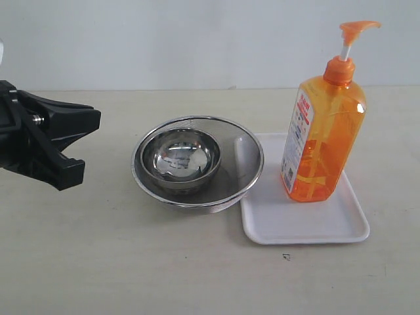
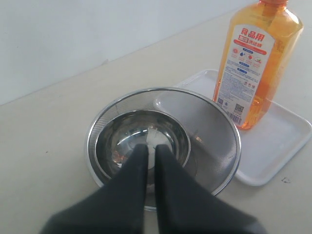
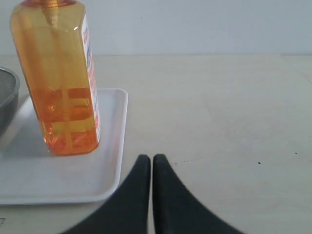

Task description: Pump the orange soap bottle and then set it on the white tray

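Observation:
The orange soap bottle (image 1: pixel 325 141) stands upright on the white tray (image 1: pixel 308 226), near its middle, with its pump head up. My left gripper (image 1: pixel 79 147) hovers at the far left of the table, well away from the bottle. In the left wrist view the left gripper (image 2: pixel 151 147) is shut and empty, facing the steel bowls, with the bottle (image 2: pixel 253 63) and tray (image 2: pixel 278 141) beyond. The right wrist view shows my right gripper (image 3: pixel 149 158) shut and empty above the table, next to the tray (image 3: pixel 58 180) and apart from the bottle (image 3: pixel 58 83). The exterior view does not show the right gripper.
A round steel mesh bowl (image 1: pixel 243 164) sits mid-table with a smaller steel bowl (image 1: pixel 180 157) inside it, and its rim overlaps the tray's left edge. The mesh bowl (image 2: pixel 219 141) lies ahead of the left fingers. A white wall runs behind the table.

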